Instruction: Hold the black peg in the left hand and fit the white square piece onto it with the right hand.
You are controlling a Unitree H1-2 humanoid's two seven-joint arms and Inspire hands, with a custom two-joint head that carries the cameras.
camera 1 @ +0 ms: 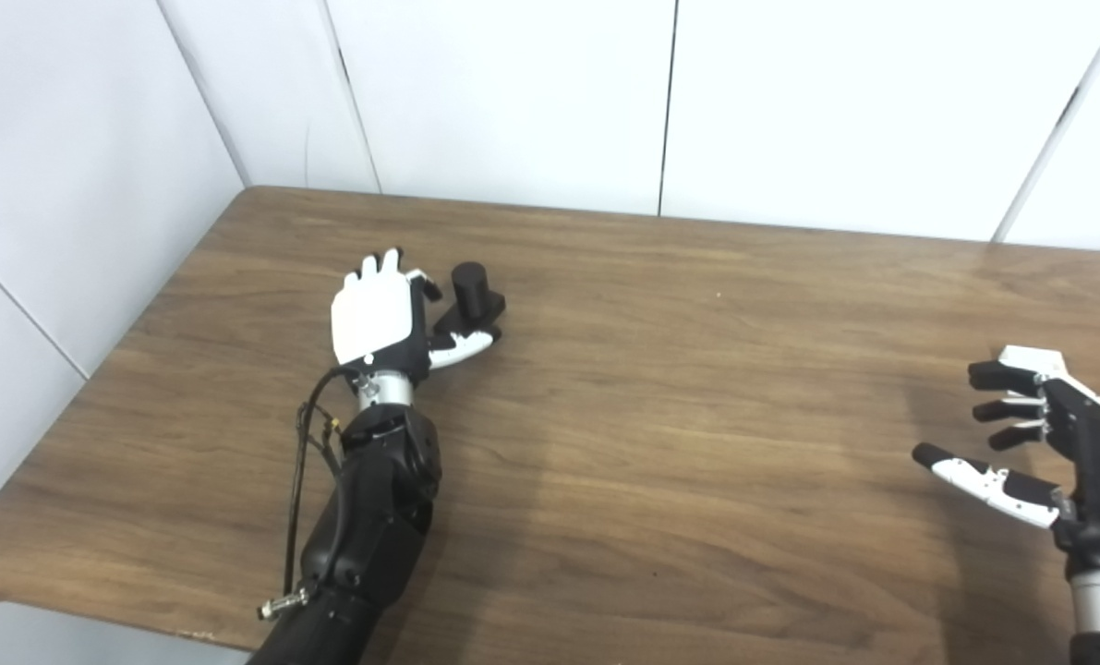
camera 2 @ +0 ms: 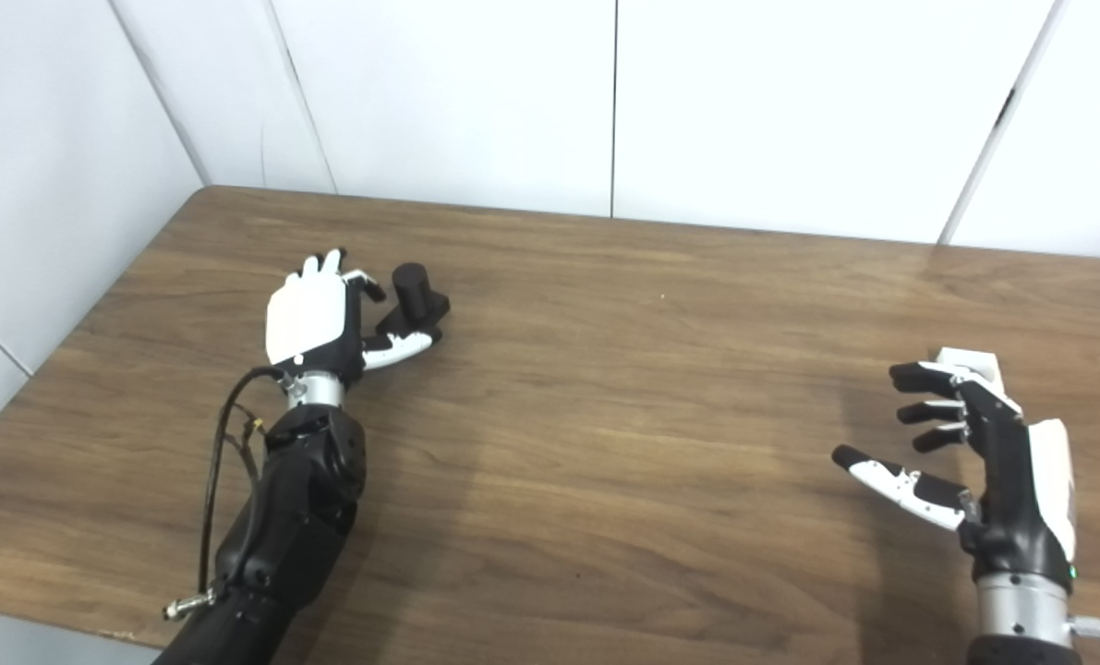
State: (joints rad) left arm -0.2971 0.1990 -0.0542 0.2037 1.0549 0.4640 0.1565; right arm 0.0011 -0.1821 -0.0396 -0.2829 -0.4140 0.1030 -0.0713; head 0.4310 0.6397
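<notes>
The black peg (camera 1: 472, 297) stands upright on the wooden worktop (camera 1: 660, 388), just beside the left hand (camera 1: 379, 319), whose fingers (camera 1: 385, 265) are spread without closing on it. Well apart from the peg, the right hand (camera 2: 984, 443) hovers with its fingers spread, the white square piece (camera 2: 973, 365) lying just behind its fingertips.

My left hand (camera 1: 379, 319) lies low with fingers apart, back upward, while my right hand (camera 2: 974, 443) hovers open, fingers spread.
</notes>
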